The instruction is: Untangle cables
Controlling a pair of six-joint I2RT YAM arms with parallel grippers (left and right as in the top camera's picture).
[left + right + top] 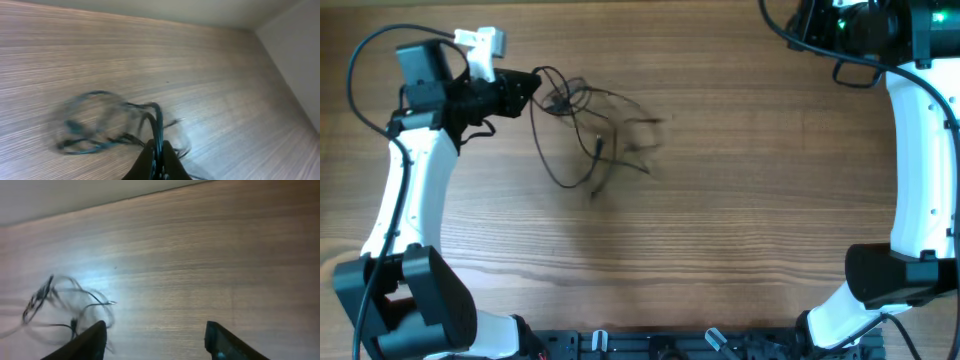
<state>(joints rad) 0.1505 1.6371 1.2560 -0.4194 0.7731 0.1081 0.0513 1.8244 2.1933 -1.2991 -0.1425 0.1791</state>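
Note:
A tangle of thin black cables (595,125) hangs from my left gripper above the wooden table at the upper left of the overhead view, blurred by motion. My left gripper (532,84) is shut on one end of the cables at the tangle's left edge. In the left wrist view my fingers (159,150) pinch a dark cable strand (156,120) and the loops (95,122) trail off to the left. My right gripper (156,332) is open and empty, far from the tangle at the top right of the overhead view (840,20). The cables show small at the left of the right wrist view (65,305).
The wooden table (750,200) fills the view. The arm bases stand at the front corners, left (415,310) and right (880,290). A pale wall (295,55) borders the table's far edge.

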